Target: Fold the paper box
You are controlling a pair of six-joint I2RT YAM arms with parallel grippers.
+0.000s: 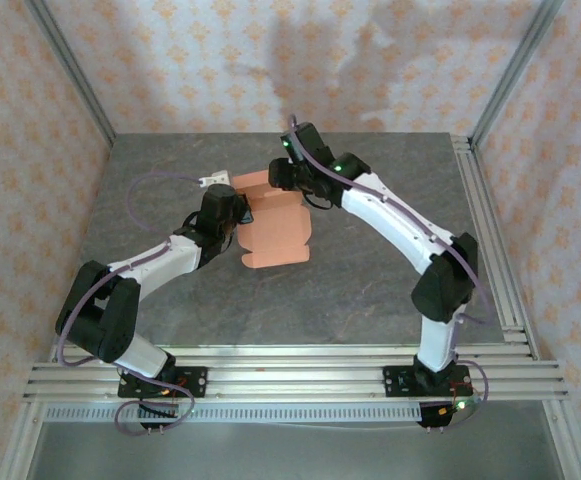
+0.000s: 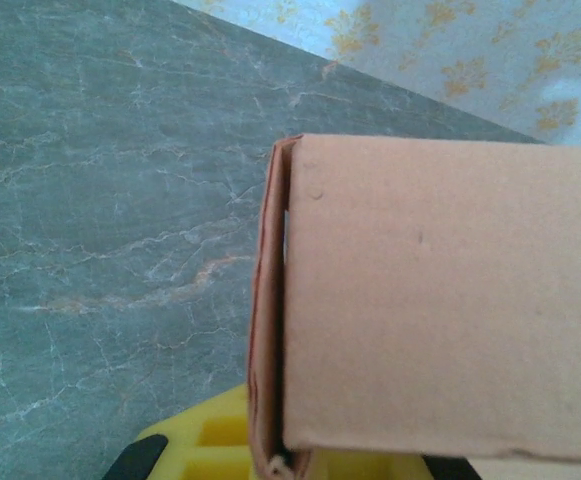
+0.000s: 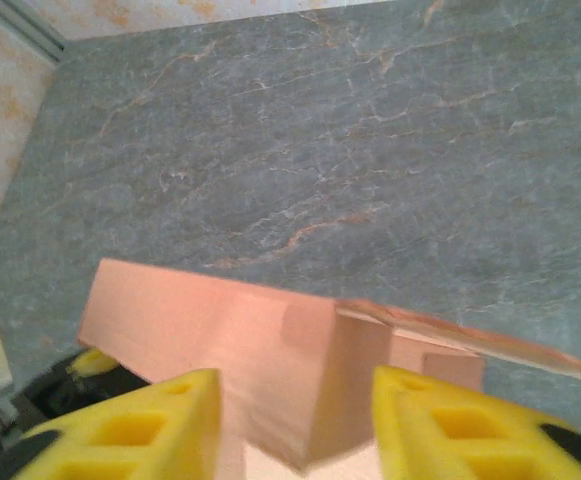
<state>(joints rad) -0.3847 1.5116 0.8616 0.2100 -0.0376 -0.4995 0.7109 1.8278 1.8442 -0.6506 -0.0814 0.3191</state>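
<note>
The paper box (image 1: 275,235) lies near the middle of the counter (image 1: 370,290), partly formed: its near panel is flat and its far end is turned up into a wall. As a container it is unfinished, and I see nothing inside it.

At its nine o'clock the left hand (image 1: 232,222) is closed tight, and the doubled card edge runs down into its fingers. I take that for a pinch that keeps the sheet from sliding.

At twelve o'clock the right hand (image 3: 295,400) stands about half open, its fingers on either side of the raised fold. It is opening, not pressing that crease. I cannot tell whether its pads touch the card.
</note>
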